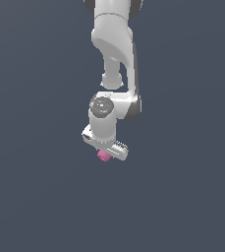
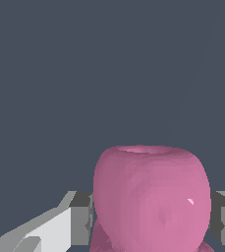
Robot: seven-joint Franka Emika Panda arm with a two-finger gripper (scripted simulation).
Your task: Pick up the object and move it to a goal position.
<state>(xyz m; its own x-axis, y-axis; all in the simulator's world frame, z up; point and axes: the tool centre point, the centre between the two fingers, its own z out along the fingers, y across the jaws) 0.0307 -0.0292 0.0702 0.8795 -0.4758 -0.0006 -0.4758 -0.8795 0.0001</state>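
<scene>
A flat slate-grey backdrop fills both views, with no goal marker visible. The white gripper (image 1: pixel 105 154) has its fingers (image 2: pixel 79 219) pressed against both flanks of the pink object (image 2: pixel 152 197), which sits between them. It looks light, rigid and smooth, so the rounded middle seems the safest hold

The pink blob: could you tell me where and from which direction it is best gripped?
Grip the pink blob across its wide, rounded body, one finger on each flank, with the gripper coming from above. The flanks look fairly even; the narrower lumpy part beneath offers less to hold.
</scene>
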